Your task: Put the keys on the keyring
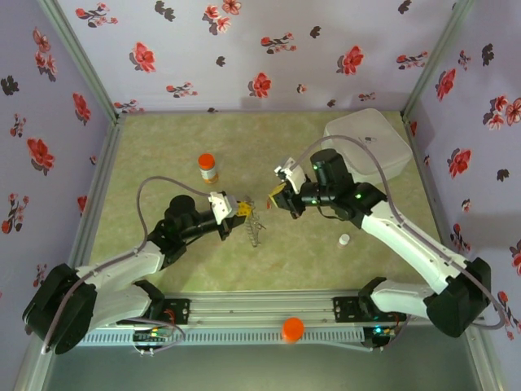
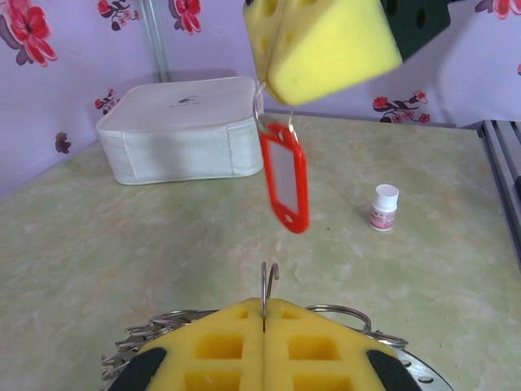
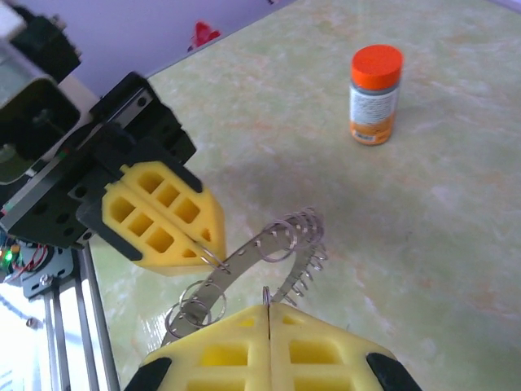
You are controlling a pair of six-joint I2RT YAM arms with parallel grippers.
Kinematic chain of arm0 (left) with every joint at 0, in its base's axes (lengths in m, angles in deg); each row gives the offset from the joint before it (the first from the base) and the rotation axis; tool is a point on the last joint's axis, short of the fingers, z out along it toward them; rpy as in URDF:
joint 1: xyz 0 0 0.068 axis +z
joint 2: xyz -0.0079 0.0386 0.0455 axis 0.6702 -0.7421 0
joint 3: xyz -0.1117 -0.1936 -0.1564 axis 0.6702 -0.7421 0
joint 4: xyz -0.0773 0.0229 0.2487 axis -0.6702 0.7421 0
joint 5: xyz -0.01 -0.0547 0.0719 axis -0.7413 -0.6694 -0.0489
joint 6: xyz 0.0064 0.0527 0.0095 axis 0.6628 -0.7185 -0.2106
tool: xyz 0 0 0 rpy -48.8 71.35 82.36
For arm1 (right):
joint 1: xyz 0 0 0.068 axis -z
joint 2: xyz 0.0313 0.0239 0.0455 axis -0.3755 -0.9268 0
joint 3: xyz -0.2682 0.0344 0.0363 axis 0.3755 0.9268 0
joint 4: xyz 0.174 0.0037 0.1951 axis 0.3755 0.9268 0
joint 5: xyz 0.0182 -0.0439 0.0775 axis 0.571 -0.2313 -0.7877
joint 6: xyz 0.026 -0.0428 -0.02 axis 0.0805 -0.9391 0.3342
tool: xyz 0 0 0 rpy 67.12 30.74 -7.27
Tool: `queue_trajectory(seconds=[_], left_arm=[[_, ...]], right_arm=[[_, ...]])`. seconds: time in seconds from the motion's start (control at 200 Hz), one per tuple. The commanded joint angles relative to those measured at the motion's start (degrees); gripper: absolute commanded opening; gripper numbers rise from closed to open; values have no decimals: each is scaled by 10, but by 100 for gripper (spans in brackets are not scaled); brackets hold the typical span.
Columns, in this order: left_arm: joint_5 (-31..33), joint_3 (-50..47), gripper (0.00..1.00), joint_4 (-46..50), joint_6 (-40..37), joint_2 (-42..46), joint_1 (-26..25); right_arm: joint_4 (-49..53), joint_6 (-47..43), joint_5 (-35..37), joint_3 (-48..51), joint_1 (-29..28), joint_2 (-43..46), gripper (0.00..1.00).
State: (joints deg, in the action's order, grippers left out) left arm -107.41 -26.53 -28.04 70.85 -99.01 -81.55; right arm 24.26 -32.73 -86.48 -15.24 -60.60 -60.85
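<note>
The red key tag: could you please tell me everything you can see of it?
The red key tag is an elongated plastic frame around a pale label window, rounded at the bottom. It hangs upright above the table from a thin silvery ring, which is pinched in the shut right tool. Nothing else touches it.
</note>
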Motion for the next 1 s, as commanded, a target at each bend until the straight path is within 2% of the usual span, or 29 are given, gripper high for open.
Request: queue_trajectory(seconds=[0.0,0.225,0.995], left_arm=[[-18,20,0,-9,7,1,4],[-23,22,0,-9,10,-7,4],[-25,27,0,-1,3,-16,3]], right_arm=[[26,-36,8,-30,-16,-25,0],[37,-63,34,-45,-42,-59,0],[29,-84,1,-51,-65,-72,0]])
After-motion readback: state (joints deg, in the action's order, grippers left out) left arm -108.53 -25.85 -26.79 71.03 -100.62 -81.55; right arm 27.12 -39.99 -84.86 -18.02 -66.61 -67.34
